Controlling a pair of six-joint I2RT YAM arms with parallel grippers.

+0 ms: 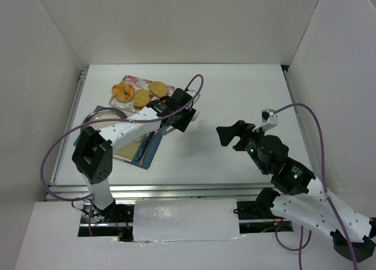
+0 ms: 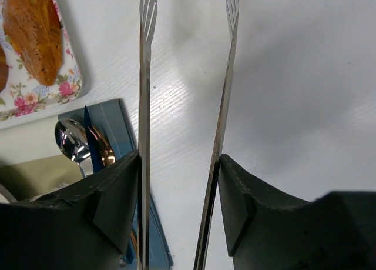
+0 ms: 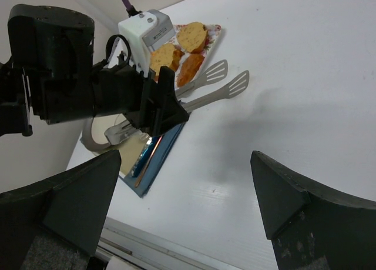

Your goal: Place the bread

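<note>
On floral tray, far-left end: bread, untouched, beside toasted slices. Left gripper clamped on metal tongs; tong tips apart, empty, just off tray's near-right corner. Right gripper spread, empty, well clear of tray. Step: approach. Next move likely: tongs over tray, straddle bread, squeeze.

Fixed overhead view facing forward; two close, low wrist views; floral tray common to all.

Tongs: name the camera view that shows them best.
Right wrist view: both slotted heads of the tongs show broadside, held by the left gripper. The left wrist view sees only their blades edge-on, and the top external view hardly shows them.
</note>
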